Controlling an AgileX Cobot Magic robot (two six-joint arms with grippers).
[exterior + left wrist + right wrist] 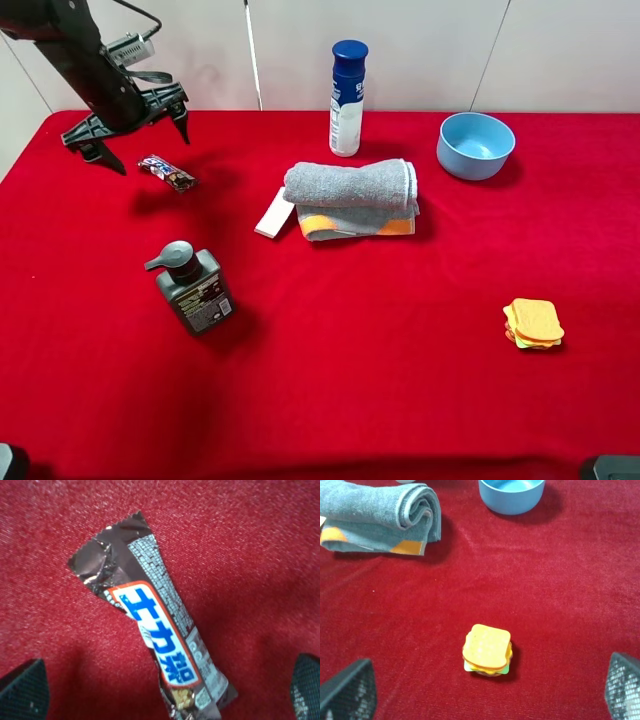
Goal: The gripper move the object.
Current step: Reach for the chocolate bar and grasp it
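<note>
Fingertips (25,692) of our left gripper (152,153) stand wide apart, holding nothing. The candy bar (155,630) lies flat on the red cloth (260,555) below and between them. Only its wrist view shows our right gripper (485,692), equally wide and empty above the sandwich toy (487,650).

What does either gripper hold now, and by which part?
Nothing. The left gripper hangs open above the bar; the right gripper is open and empty too.
</note>
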